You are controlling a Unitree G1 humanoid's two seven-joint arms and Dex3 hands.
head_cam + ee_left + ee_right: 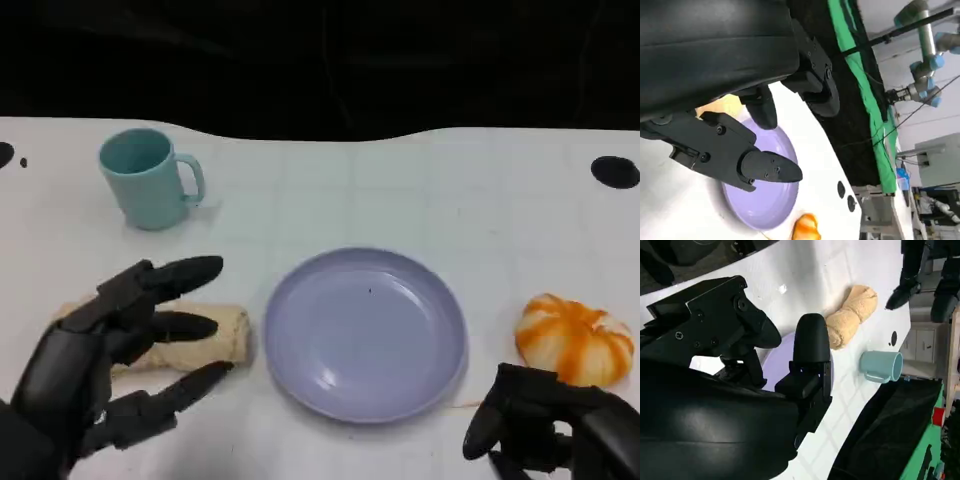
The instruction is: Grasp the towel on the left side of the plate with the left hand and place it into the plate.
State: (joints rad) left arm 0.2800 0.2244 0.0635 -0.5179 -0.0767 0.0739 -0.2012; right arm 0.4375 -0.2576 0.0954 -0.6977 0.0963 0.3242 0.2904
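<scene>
Left hand [110,360]: fingers spread, holding nothing (over the towel [205,335]).
Advice: lower, close around the roll's middle, then lift toward the plate [365,335].

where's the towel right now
In the head view the rolled towel lies on the table left of the plate, partly under the left hand's spread fingers.

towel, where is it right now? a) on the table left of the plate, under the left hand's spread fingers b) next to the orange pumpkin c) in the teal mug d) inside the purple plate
a: the rolled beige towel lies on the white table left of the purple plate, with the left hand open over it and nothing on the plate.
</scene>
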